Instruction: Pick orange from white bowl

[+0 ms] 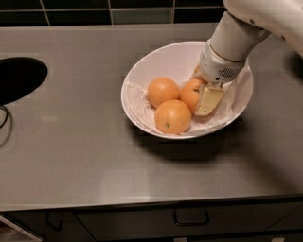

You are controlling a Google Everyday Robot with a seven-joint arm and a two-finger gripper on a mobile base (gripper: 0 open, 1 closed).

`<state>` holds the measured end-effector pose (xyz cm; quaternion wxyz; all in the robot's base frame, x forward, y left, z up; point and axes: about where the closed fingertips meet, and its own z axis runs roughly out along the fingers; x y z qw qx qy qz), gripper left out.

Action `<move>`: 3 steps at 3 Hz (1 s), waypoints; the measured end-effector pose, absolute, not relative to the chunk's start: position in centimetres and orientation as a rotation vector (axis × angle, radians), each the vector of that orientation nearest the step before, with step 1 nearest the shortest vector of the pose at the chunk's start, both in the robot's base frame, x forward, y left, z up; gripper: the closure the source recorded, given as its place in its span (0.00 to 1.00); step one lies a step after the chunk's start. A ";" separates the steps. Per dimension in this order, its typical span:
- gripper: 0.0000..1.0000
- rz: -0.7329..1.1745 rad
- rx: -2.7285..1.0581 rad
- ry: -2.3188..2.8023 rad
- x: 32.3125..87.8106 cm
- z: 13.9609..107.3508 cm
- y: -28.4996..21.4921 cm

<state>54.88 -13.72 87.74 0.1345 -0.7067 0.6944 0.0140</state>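
Note:
The white bowl (142, 71) stands on the grey counter right of centre, lined with crumpled white paper, and holds three oranges. The orange (189, 93) with the dark stem scar lies at the right of the group. A plain orange (162, 91) lies to its left, and one with a tiny green speck (173, 116) lies in front. My gripper (201, 97) reaches down into the bowl from the upper right and sits right against the scarred orange, covering its right side. The orange rests in the bowl.
A dark oval sink opening (19, 78) is cut into the counter at the far left. Dark tiles (118, 12) run along the back wall. A drawer with a handle (191, 218) sits under the counter's front edge.

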 end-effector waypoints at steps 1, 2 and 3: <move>0.76 0.041 -2.048 2.012 54.9 87.7 -13.7; 0.98 0.041 -2.048 2.012 54.9 87.7 -13.7; 1.00 0.049 -2.029 1.992 54.7 88.6 -13.4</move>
